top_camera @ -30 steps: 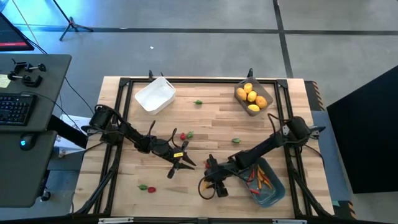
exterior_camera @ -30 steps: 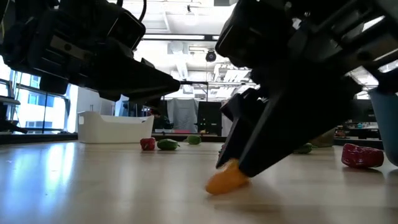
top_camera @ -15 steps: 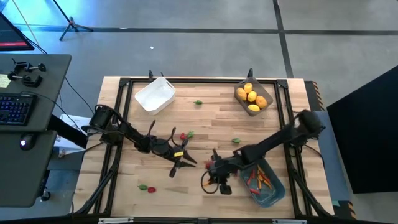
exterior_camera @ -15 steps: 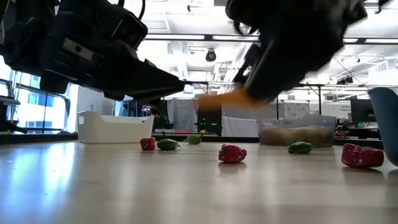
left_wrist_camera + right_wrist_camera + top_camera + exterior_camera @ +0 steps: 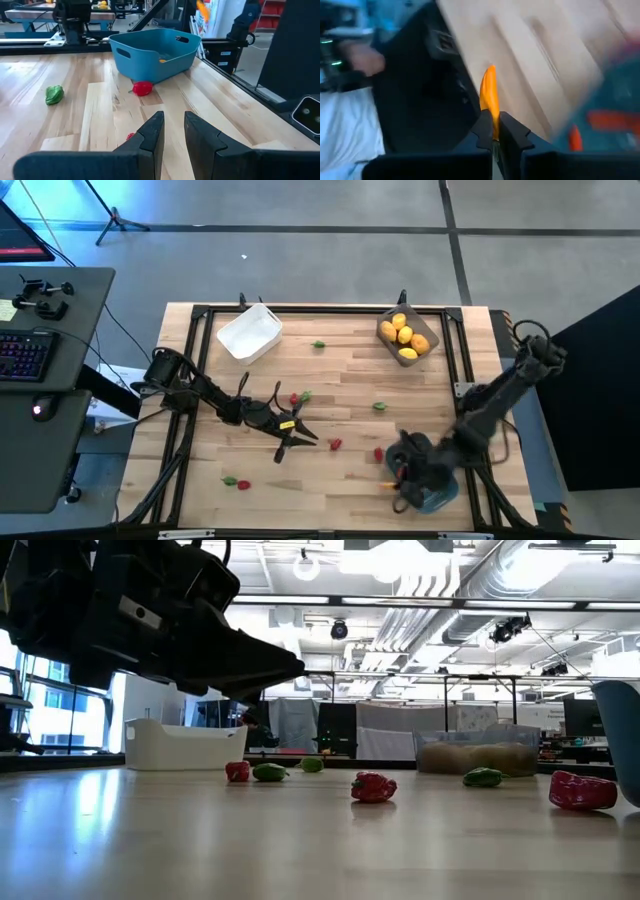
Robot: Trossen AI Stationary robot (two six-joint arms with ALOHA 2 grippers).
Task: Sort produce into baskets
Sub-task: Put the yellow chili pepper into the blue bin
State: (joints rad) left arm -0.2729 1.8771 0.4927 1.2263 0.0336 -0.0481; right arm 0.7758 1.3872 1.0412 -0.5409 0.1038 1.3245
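Note:
My right gripper is shut on a thin orange carrot-like piece and hangs at the near left end of the blue-teal bin, as the high view shows. The bin holds red-orange pieces. My left gripper is open and empty, low over the table's middle, with a tiny red piece just before it. The white bin stands far left. The translucent grey bin with yellow and orange fruits stands far right. My right gripper pinches the orange piece between its two fingers at one end. The rest of the piece sticks out past the fingertips, along the fingers. The piece is lifted clear of the table.
Loose pieces lie on the table: red ones near the middle, a red and green pair by my left arm, another near the front, green ones farther back. A black frame rims the table.
My right gripper has lifted the orange piece off the table near the front middle. It has carried it up and toward the table's right edge to the blue-teal bin, turning on the way. It has left the low view, uncovering a red piece behind it.

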